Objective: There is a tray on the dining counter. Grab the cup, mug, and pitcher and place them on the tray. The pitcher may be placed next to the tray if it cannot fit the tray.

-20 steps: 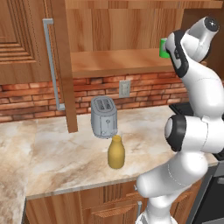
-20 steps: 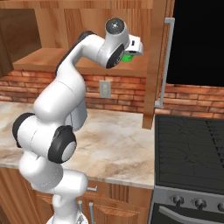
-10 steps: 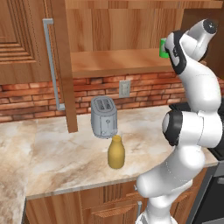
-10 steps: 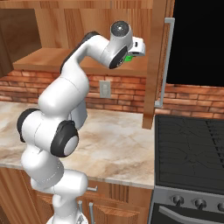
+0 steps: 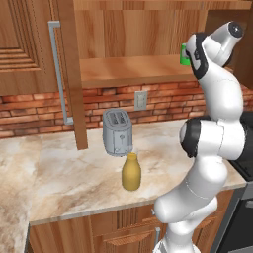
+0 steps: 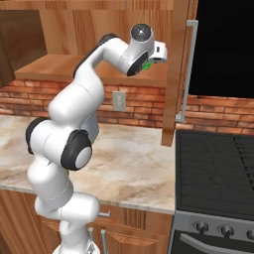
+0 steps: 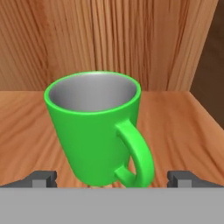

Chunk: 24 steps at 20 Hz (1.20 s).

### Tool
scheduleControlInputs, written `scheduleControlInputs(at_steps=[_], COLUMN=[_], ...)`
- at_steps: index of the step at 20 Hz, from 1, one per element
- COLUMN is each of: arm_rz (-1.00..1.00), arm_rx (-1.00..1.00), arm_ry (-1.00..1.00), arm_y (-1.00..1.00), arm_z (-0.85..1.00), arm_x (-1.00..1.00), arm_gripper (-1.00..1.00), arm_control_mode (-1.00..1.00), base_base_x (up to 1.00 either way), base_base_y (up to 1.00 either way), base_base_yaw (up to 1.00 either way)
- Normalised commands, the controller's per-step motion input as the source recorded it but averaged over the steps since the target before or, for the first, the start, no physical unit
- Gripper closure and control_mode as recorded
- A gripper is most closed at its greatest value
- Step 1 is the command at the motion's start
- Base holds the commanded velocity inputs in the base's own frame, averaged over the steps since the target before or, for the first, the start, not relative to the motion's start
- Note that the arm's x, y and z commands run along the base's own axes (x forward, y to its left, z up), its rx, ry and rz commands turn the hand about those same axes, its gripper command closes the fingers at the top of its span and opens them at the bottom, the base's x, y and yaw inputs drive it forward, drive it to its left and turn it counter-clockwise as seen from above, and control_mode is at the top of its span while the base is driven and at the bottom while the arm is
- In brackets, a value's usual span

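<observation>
With the gripper (image 7: 112, 178) spread wide and empty around the mug (image 7: 97, 127), its handle at 5 o'clock could catch a finger and tip it off the shelf (image 7: 188, 127).

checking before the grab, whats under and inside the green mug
The mug stands upright on a wooden shelf. Its grey inside looks empty as far as visible; the bottom is hidden by the near wall.

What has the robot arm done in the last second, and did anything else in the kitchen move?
The arm has reached a little further toward the open wooden shelf, bringing its pincer closer to the green mug. Its fingers stand wide open on either side of the mug, with nothing gripped yet. The mug stayed upright on the shelf; the yellow pitcher and grey toaster on the counter have not moved.
</observation>
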Motion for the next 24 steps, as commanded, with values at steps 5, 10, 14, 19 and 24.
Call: scheduleControlInputs(at_steps=[5, 10, 14, 19, 24], arm_rz=[0.03, 0.05, 0.05, 0.05, 0.04], arm_rx=[0.0, 0.0, 0.0, 0.0, 0.0], arm_ry=[0.0, 0.0, 0.0, 0.0, 0.0], arm_y=[-0.02, 0.0, 0.0, 0.0, 0.0], arm_z=[-0.01, -0.06, -0.13, -0.11, -0.03], arm_x=[0.06, 0.03, 0.0, 0.02, 0.05], arm_gripper=[-1.0, -1.0, -1.0, -1.0, -1.0], arm_control_mode=[-1.0, -1.0, -1.0, -1.0, -1.0], base_base_x=[0.0, 0.0, 0.0, 0.0, 0.0], base_base_y=[0.0, 0.0, 0.0, 0.0, 0.0], base_base_yaw=[0.0, 0.0, 0.0, 0.0, 0.0])
